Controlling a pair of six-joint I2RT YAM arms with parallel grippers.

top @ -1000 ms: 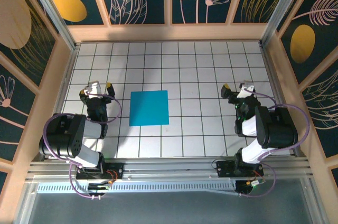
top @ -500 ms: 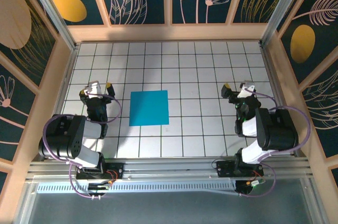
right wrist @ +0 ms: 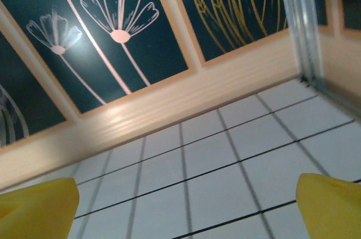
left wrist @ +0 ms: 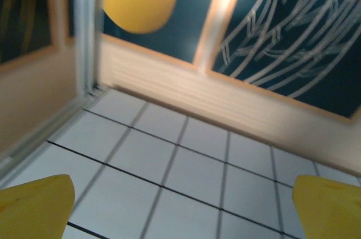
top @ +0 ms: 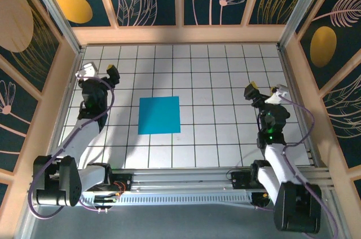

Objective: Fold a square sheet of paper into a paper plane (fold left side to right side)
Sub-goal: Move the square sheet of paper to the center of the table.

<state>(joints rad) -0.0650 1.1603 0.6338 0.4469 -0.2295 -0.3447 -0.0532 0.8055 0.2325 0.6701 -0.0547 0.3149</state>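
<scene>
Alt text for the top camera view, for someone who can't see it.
A flat cyan-blue square sheet of paper lies unfolded on a white tiled table. The left gripper and right gripper hang open on either side, clear of it.

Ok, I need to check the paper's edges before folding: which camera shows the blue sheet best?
The top view: the blue sheet lies whole and flat on the tiled table, all four edges visible. Both wrist cameras point at bare table and the patterned wall instead.
</scene>
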